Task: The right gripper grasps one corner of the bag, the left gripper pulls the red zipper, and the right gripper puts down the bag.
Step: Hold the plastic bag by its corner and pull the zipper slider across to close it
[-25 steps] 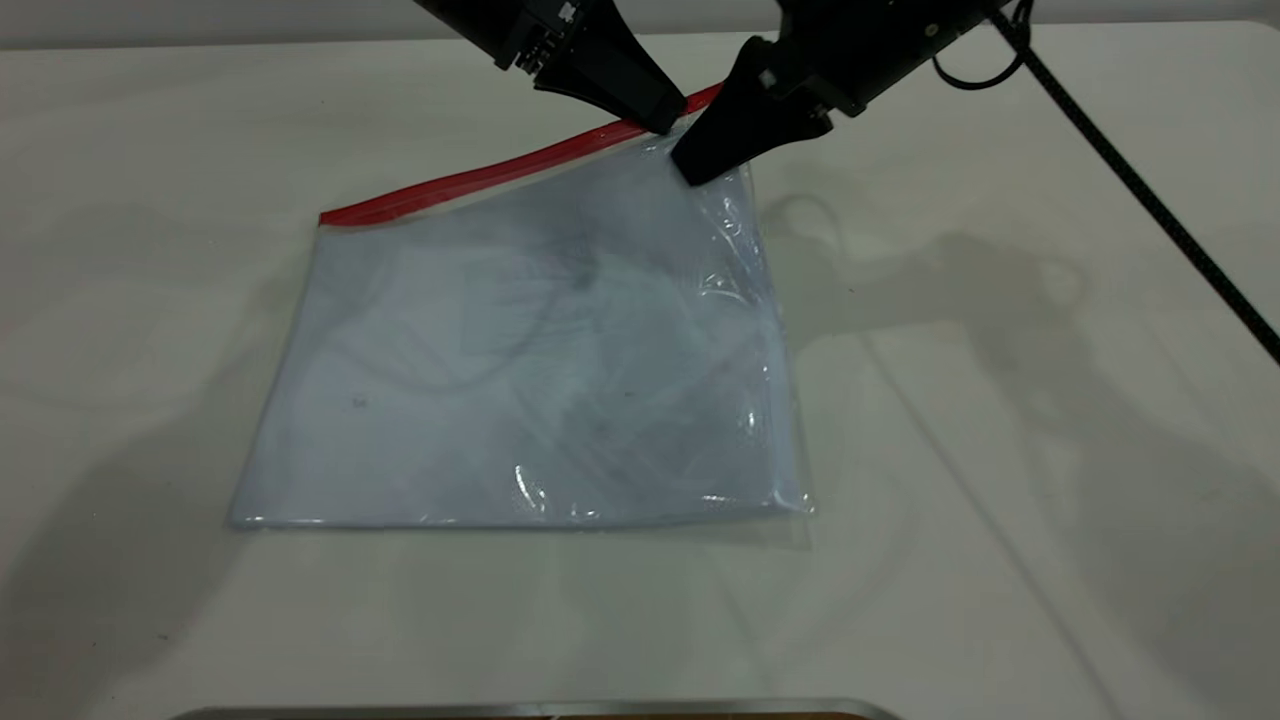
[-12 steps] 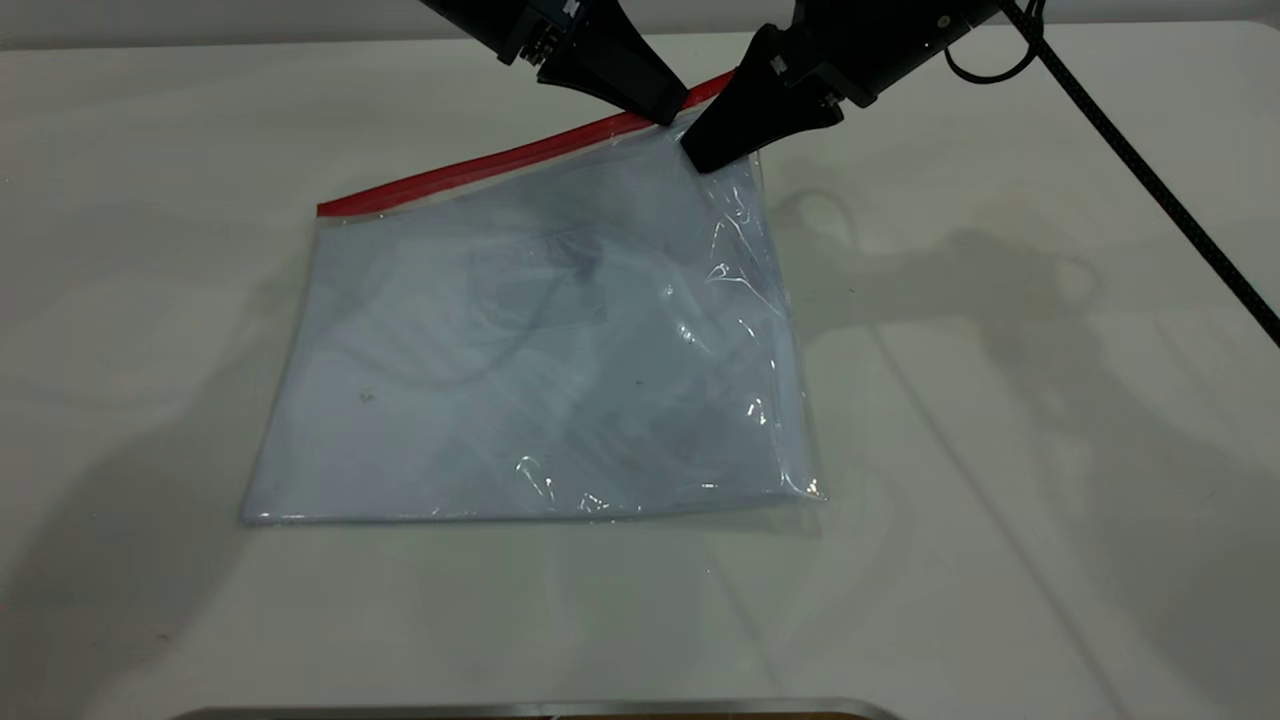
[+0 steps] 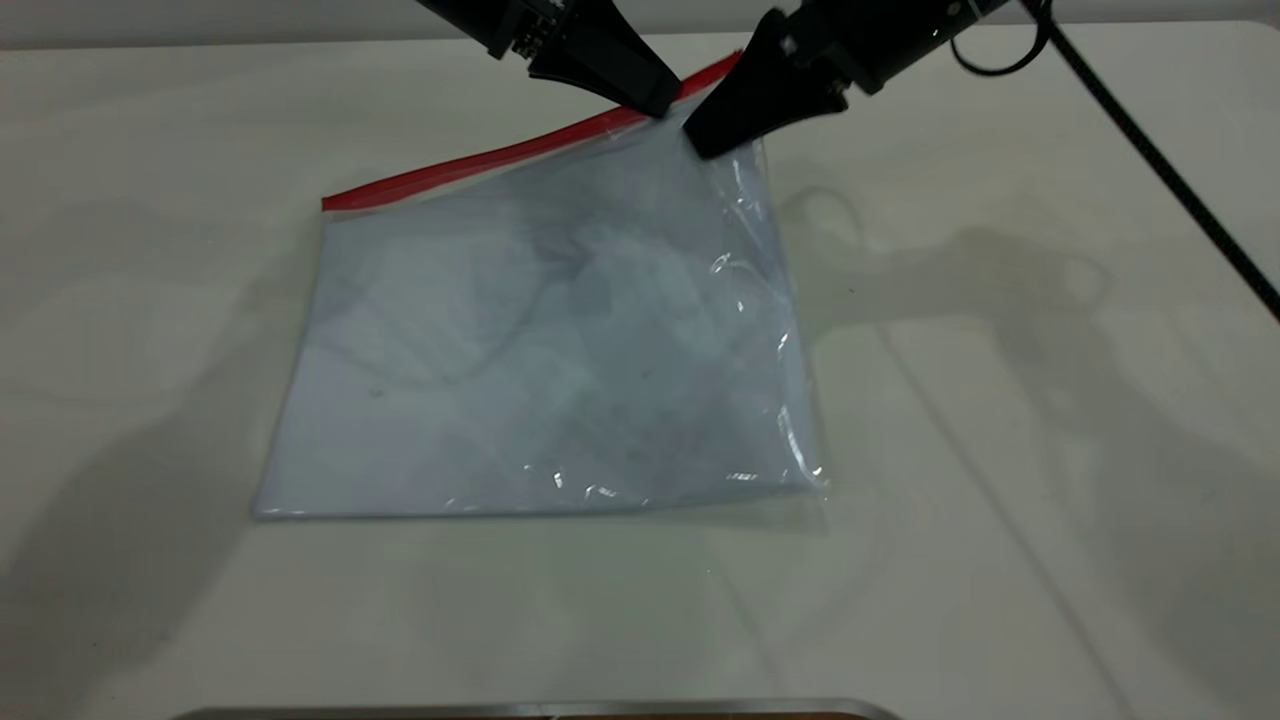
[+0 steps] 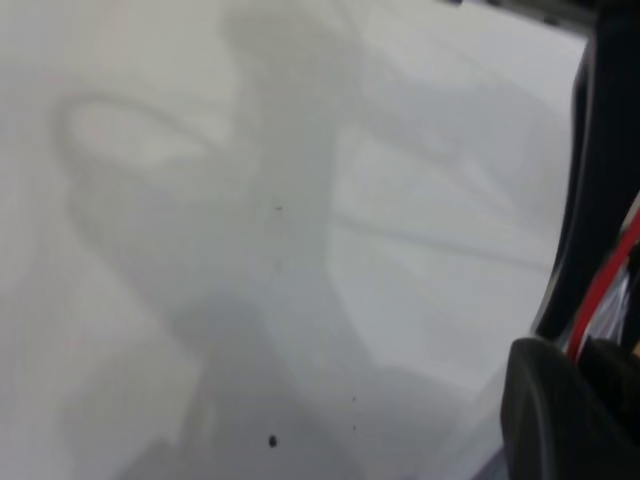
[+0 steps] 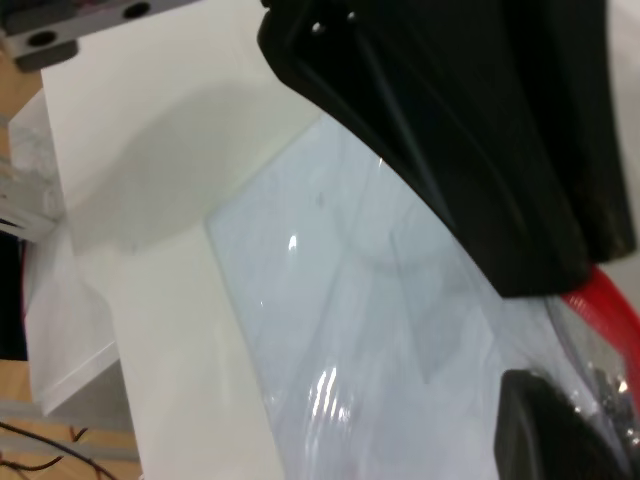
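At the far edge of the tabletop (image 3: 1000,450), I have both grippers on the bag's (image 3: 540,360) raised corner (image 3: 715,150).

My right gripper (image 3: 705,140) has its jaws clamped on that corner, lifting it while the near edge of the bag lies flat on the tabletop. My left gripper (image 3: 655,103) sits just beside it with its jaws closed down on the red zipper (image 3: 480,162), its tip almost touching the right one. The red strip runs from there down to the bag's far left corner. The right arm's black cable (image 3: 1160,160) trails across the tabletop, well clear of the bag.
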